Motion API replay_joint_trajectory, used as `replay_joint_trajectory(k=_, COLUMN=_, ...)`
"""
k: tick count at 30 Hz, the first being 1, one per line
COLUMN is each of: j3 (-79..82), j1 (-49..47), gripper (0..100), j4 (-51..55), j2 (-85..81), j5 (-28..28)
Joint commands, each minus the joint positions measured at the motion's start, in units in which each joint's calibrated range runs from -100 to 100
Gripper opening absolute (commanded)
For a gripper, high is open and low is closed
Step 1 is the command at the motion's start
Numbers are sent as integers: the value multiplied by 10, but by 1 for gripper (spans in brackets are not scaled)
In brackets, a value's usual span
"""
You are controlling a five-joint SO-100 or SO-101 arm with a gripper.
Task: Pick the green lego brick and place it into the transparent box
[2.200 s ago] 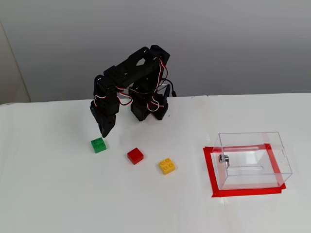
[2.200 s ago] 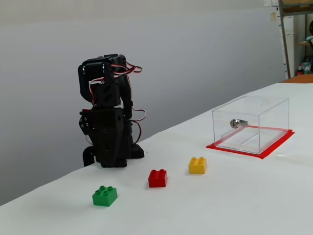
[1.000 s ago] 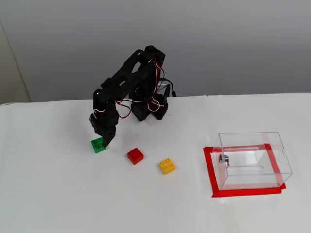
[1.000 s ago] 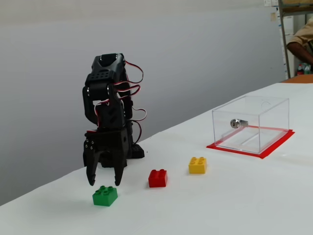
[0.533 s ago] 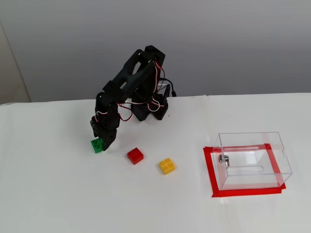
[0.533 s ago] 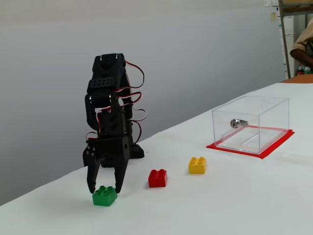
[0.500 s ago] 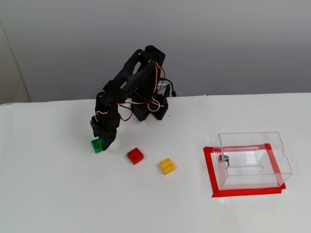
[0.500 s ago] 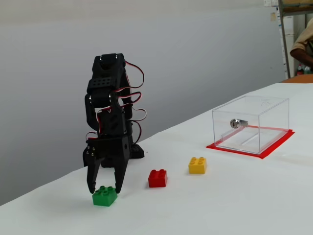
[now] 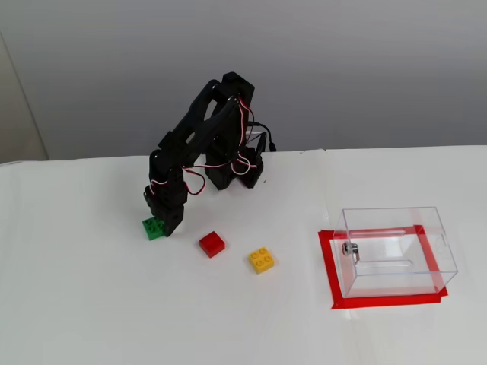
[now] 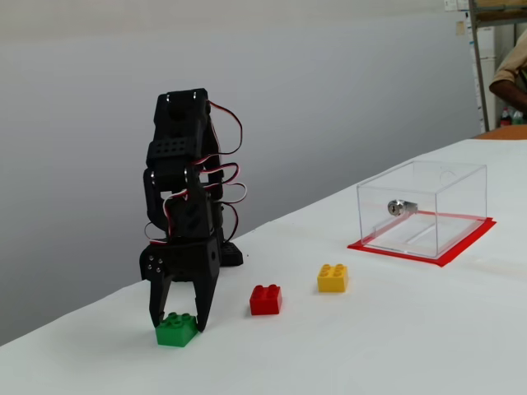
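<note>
Gripper point(image 10: 179, 322) spread apart, straddling the green lego brick point(image 10: 176, 328) at lower left of the frame. Probably low enough; close evenly on both side faces before lifting toward the transparent box point(image 10: 422, 208).

Red brick point(image 9: 212, 244), yellow brick point(image 9: 262, 260)

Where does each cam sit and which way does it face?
A fixed view: high, across the table from the arm's base, looking down; shows the whole arm, its gripper at the green lego brick, with the transparent box at right.
A fixed view: lower, but well above the table, looking down, side-on; shows the arm upright, gripper open astride the green lego brick.
Both fixed views share the arm, the red brick and yellow brick, and the box on its red tape.
</note>
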Motion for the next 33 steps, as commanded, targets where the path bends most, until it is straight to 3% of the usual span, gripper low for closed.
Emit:
replay_joint_trajectory(k=1, j3=-11, j1=6, gripper=25, j4=-28, j2=4, j5=2)
replay_joint_trajectory(k=14, j3=-12, j1=7, gripper=25, j4=-39, j2=2, j5=3)
replay_joint_trajectory(k=21, j3=-25, j1=8, gripper=7, j4=-39, j2=1, j5=3)
replay_joint_trajectory(k=33, j3=-53, j1=-11, gripper=6, j4=-29, j2=-137, j5=10)
